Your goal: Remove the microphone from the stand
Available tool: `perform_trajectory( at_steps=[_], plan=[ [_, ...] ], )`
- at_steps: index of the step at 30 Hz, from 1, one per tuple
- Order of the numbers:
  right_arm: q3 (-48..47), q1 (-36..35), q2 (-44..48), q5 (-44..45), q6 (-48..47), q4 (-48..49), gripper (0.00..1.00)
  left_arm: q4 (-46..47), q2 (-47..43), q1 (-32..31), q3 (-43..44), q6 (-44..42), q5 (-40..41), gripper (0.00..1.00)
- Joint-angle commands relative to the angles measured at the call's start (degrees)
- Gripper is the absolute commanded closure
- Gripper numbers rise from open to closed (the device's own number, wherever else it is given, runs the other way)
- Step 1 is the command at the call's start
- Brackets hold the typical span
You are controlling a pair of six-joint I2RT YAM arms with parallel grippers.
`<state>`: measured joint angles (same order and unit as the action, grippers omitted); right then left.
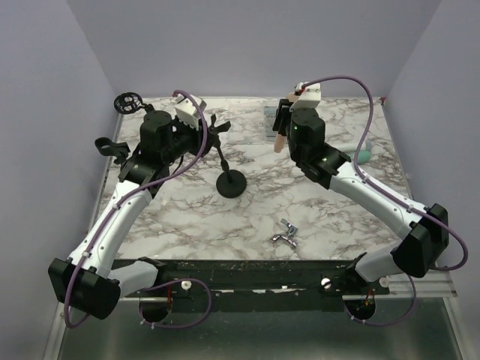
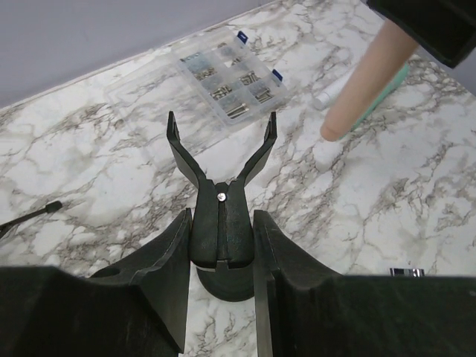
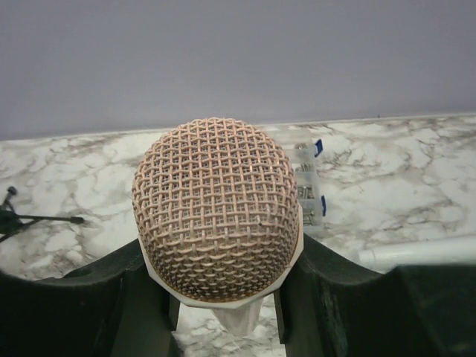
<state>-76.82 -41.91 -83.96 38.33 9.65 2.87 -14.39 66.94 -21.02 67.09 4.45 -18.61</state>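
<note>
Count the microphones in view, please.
1. The microphone is between the fingers of the right gripper, clear of the empty stand that the left gripper clamps. None else visible.

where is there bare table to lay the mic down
The widest bare patch is front left, between the stand base, the metal fitting and the left arm. A smaller one lies between that base and the parts box. It is crowded back right, around the teal pen.
</note>
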Motion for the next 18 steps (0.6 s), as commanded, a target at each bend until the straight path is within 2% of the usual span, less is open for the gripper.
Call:
perform_trajectory(
  at_steps=[1, 11, 18],
  plan=[
    [5.8, 0.8, 2.3, 2.9, 1.1, 1.4, 0.99, 1.1, -3.2, 2.3, -2.7, 0.5, 7.0, 1.00],
    [12.7, 2.3, 1.6, 4.7, -1.3, -0.2, 0.99, 4.0, -9.6, 6.2, -5.5, -0.1, 12.5, 1.00],
    [15.4, 2.4, 2.5, 7.0, -2.4, -0.9, 0.99, 3.7, -9.5, 8.7, -5.8, 2.0, 13.6, 1.00]
  ],
)
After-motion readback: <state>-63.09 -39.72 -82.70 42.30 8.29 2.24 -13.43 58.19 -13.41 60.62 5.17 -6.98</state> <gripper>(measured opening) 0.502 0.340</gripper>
